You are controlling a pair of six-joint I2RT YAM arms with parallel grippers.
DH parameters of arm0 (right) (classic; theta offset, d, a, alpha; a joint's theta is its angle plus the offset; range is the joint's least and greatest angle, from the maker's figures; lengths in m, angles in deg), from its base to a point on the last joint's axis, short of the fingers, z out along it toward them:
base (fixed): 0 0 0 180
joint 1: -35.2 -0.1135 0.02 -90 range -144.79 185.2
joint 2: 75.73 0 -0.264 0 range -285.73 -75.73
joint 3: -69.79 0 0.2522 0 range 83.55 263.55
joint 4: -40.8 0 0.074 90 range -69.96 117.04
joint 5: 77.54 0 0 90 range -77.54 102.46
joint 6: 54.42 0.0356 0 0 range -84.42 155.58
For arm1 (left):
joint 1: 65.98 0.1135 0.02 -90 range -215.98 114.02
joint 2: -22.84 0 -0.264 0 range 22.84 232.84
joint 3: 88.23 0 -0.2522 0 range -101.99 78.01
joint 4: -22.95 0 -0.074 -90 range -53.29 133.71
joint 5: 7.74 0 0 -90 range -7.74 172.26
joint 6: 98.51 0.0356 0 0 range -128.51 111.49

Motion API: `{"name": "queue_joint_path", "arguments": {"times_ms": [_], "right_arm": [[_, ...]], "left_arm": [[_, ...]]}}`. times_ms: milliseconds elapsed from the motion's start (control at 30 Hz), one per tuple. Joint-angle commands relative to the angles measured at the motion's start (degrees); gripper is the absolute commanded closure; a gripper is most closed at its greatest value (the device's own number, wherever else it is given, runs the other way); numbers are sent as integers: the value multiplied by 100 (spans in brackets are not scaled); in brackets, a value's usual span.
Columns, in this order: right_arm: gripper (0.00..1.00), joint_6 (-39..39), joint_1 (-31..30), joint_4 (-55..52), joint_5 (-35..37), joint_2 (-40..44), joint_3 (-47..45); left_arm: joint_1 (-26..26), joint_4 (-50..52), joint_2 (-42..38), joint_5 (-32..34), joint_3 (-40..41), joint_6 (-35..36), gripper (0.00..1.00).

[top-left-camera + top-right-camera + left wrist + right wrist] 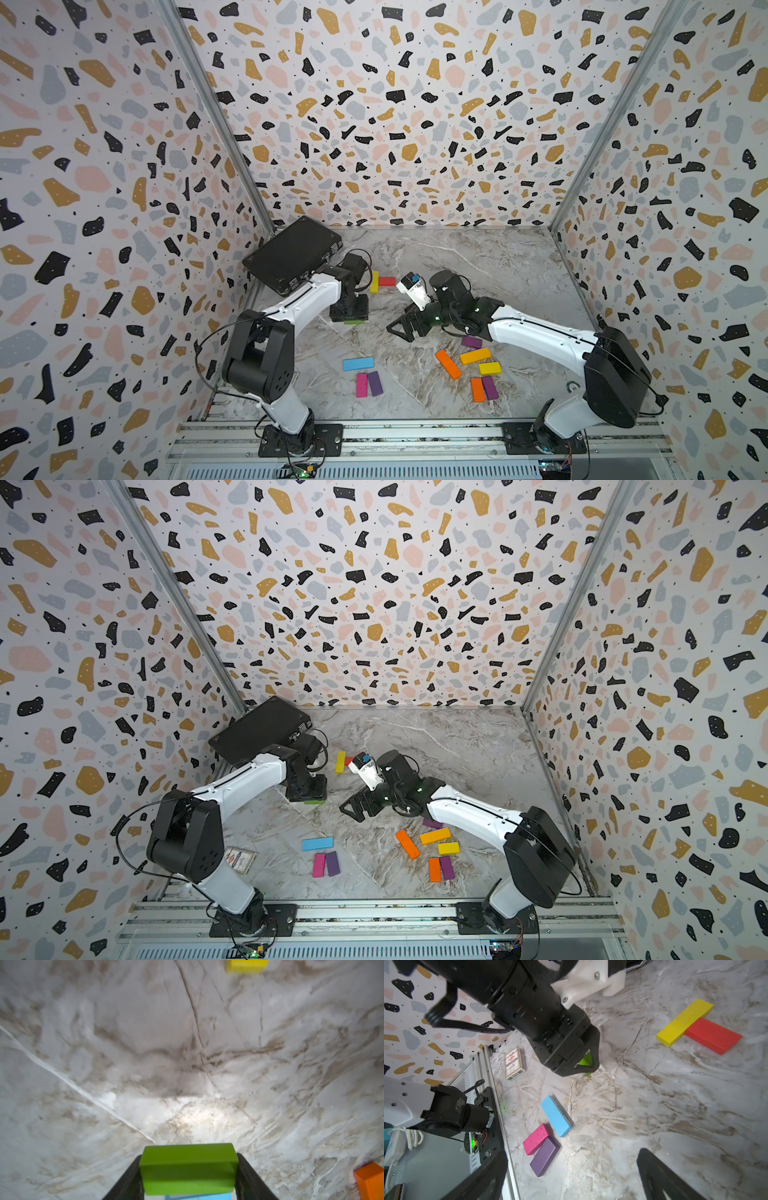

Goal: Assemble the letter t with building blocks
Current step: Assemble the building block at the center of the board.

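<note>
My left gripper is shut on a green block, gripped across its short ends and held low over the marble table; in both top views only a green sliver shows under the left gripper. A long yellow block and a red block lie touching at a right angle behind it, also in the right wrist view. My right gripper hangs open and holds nothing, to the right of the left one.
Blue, pink and purple blocks lie front centre. Several orange, yellow and purple blocks are scattered under the right arm. A black case leans at the back left. A card box lies by the left arm's base.
</note>
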Motion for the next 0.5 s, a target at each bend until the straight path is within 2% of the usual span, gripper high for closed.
{"name": "queue_joint_path", "arguments": {"times_ms": [0,200,467], "right_arm": [[0,-79,259,-176,-320,-140,419],[0,-193,577,-352,-507,-549,908],[0,-249,751,-341,-717,-853,1152]], "left_arm": [[258,211,430,-167,-502,661,55],[733,243,1466,-363,-1728,1036,55],[837,698,2798,-174,-3557,1341,54]]}}
